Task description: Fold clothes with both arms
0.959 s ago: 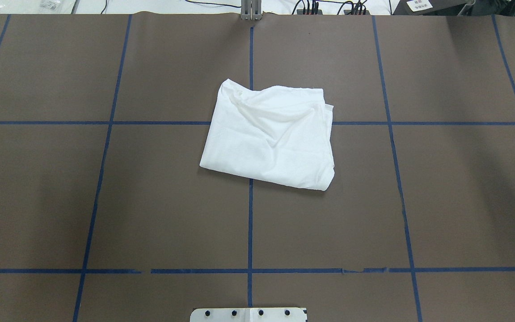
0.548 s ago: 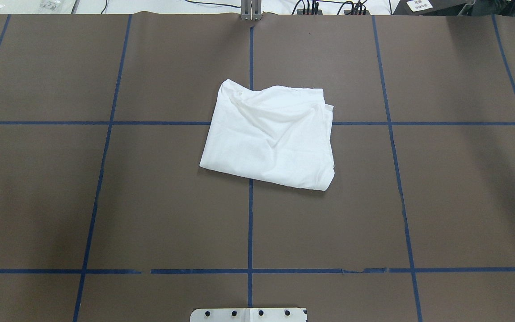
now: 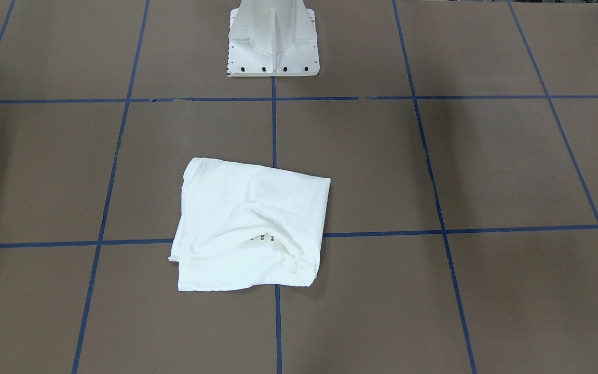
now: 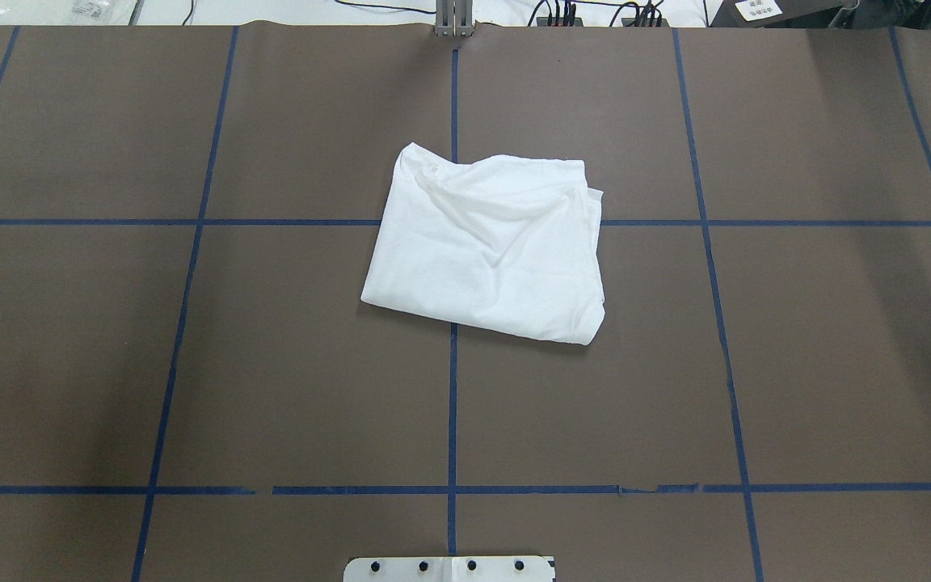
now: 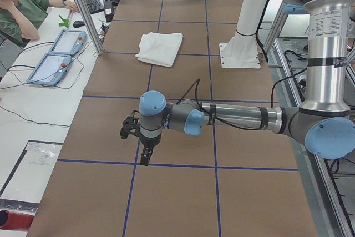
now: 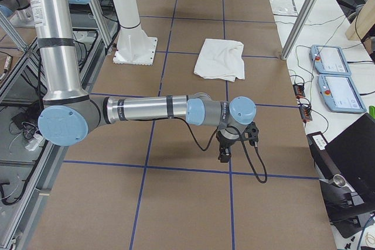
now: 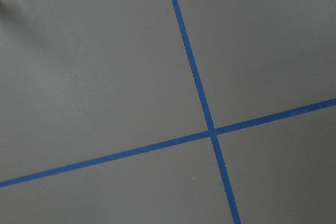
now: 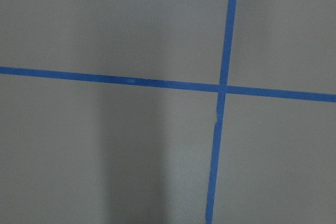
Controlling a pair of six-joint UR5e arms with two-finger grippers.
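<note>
White T-shirt on brown table

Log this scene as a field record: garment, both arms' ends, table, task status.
garment: white shirt, folded into a rough rectangle, wrinkled on top, a bit of black print peeking from a fold
position: mid-table, over a crossing of blue tape lines
left gripper: above bare table, far from the shirt; fingers open
right gripper: likewise open, at the opposite end
table: brown cover
status: shirt lies folded, nothing touching it
</note>
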